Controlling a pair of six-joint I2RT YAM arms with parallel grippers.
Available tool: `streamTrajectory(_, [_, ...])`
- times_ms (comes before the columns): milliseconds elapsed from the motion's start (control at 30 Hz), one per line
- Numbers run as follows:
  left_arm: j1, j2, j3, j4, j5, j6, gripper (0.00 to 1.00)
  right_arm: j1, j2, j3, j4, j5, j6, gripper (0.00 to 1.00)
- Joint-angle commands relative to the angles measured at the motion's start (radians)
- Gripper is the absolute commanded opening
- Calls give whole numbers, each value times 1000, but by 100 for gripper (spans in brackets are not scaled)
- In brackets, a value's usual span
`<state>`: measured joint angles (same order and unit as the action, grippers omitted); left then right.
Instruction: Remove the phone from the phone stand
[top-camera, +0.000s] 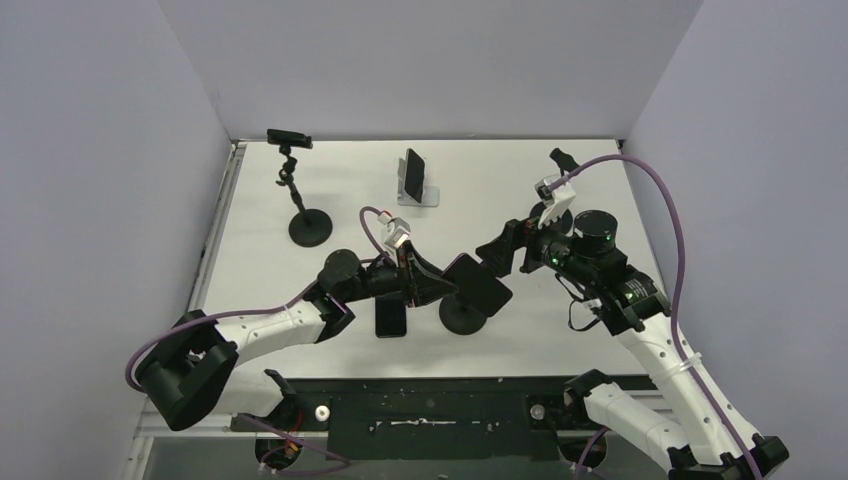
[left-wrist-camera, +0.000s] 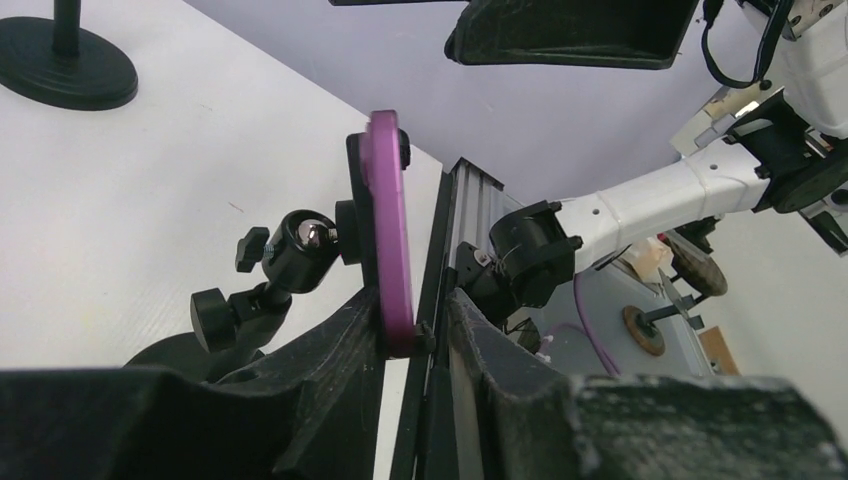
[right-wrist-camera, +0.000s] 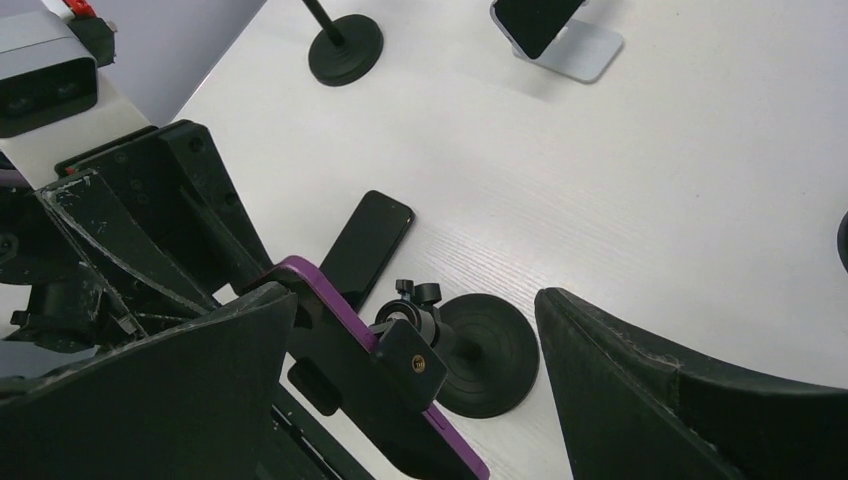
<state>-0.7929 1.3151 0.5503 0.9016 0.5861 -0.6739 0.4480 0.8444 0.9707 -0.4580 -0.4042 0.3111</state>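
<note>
A phone in a purple case is clamped in a black phone stand with a round base, near the table's front centre. In the left wrist view the phone stands edge-on between my left gripper's fingers. The left finger touches its lower end and a narrow gap shows at the other finger. My right gripper is wide open, with one finger on each side of the phone and the stand's clamp, touching neither.
A second dark phone lies flat on the table beside the stand's base. A tall black stand holding a phone stands at the back left. A silver stand with a phone is at the back centre.
</note>
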Motion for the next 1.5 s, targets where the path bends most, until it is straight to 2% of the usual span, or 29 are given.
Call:
streamTrajectory(0, [-4,-19,23,80,5,-10,25,8,6,53,17,5,-25,94])
streamTrajectory(367, [0,-21,124,-33,14,-10,0,8,-3,65,-72,61,-85,94])
streamTrajectory(533, [4,-25,126,-58,-15,-24,0,8,-1,52,-67,-1,-77,94])
streamTrajectory(700, [35,-25,156,-158,3,-64,0,8,-6,22,-31,-89,-69,93])
streamTrajectory(933, [48,-22,155,-162,29,-110,0,8,-1,-32,42,-150,-20,82])
streamTrajectory(1000, [47,-24,144,-138,23,-110,13,8,8,-41,45,-155,-16,78])
streamTrajectory(1133, [45,-22,135,-112,14,-113,29,8,7,-52,49,-156,-16,72])
streamTrajectory(1467, [38,3,147,-84,17,-110,43,8,13,-64,48,-156,-18,57])
